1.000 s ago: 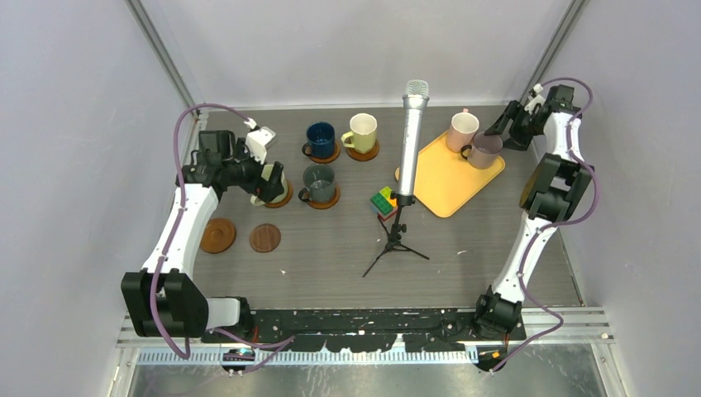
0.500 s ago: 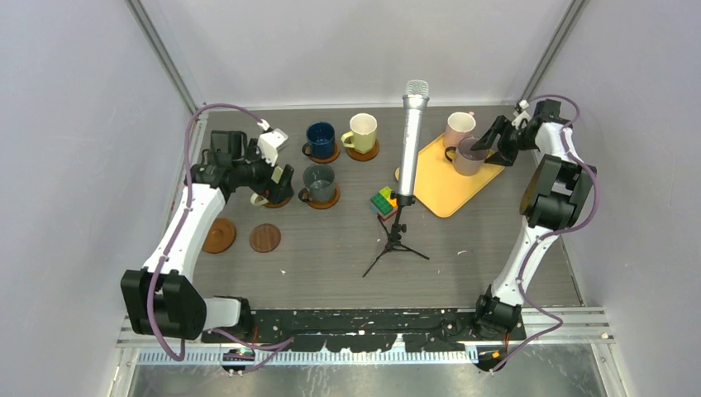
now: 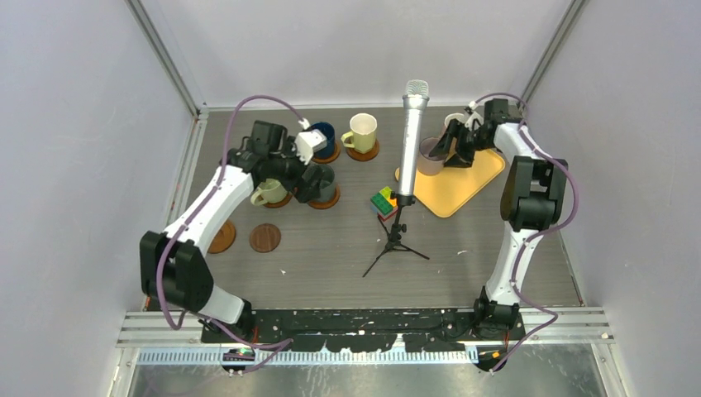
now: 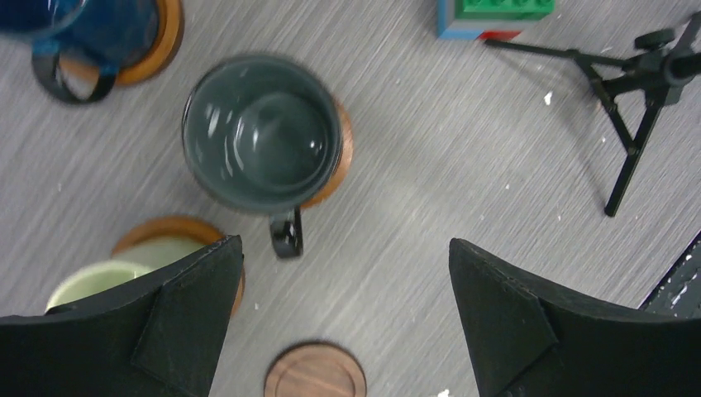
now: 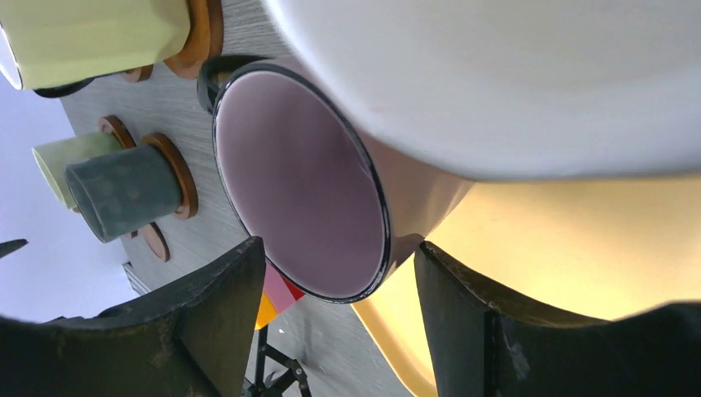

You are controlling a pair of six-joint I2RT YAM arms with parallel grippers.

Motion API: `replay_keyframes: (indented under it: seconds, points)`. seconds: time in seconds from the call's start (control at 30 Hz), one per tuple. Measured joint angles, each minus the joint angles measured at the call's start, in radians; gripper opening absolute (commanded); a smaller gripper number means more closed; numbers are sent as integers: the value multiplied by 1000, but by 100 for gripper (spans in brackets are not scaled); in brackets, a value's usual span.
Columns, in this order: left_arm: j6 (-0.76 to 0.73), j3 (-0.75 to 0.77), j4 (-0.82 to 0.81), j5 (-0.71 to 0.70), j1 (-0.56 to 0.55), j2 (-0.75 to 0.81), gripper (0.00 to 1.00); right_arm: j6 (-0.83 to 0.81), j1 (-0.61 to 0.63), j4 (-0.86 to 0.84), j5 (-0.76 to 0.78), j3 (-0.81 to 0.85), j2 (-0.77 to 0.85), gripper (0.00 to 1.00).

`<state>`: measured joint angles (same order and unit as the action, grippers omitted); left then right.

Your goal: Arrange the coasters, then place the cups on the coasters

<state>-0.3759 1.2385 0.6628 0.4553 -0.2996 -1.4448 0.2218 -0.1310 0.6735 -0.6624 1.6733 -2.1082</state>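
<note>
Left gripper (image 4: 344,244): jaws wide apart, nothing between them, hovering just near of the dark grey-green cup (image 4: 260,132), which sits on its coaster (image 4: 341,149) with the handle pointing near. Right gripper (image 5: 339,246): clamped on the mauve-pink cup (image 5: 302,182), one finger on each side of the rim; top view puts it at the far-left edge of the yellow tray (image 3: 463,178), just right of the microphone (image 3: 411,141). Can't tell if its base touches the tray. The pink cup (image 5: 512,74) is a blur across the top of the right wrist view and mostly under the arm from above. The dark blue cup (image 4: 107,33) is cut off by the frame; the pale green cup (image 4: 91,277) is partly behind a finger. Both are on coasters, as is the cream-yellow cup (image 3: 361,130). Two bare coasters near-left: the dark coaster (image 3: 265,237) is clear, the orange coaster (image 3: 223,236) is partly under the left arm. The tripod (image 4: 632,141) and toy blocks (image 3: 382,201) sit between the tray and those coasters. Open table (image 3: 331,265) runs near of the tripod.
</note>
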Motion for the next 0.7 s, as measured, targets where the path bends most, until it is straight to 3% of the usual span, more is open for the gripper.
replay_keyframes:
  seconds: [0.23,0.47,0.7]
  points:
    - [-6,172,-6,-12,-122,-158,97,19,55,-21,93,0,1,70]
    - [-6,182,-16,-36,-168,-201,97,13,54,-83,221,0,7,58]
    - [-6,182,-19,-57,-169,-206,97,-26,53,-94,217,31,7,61]
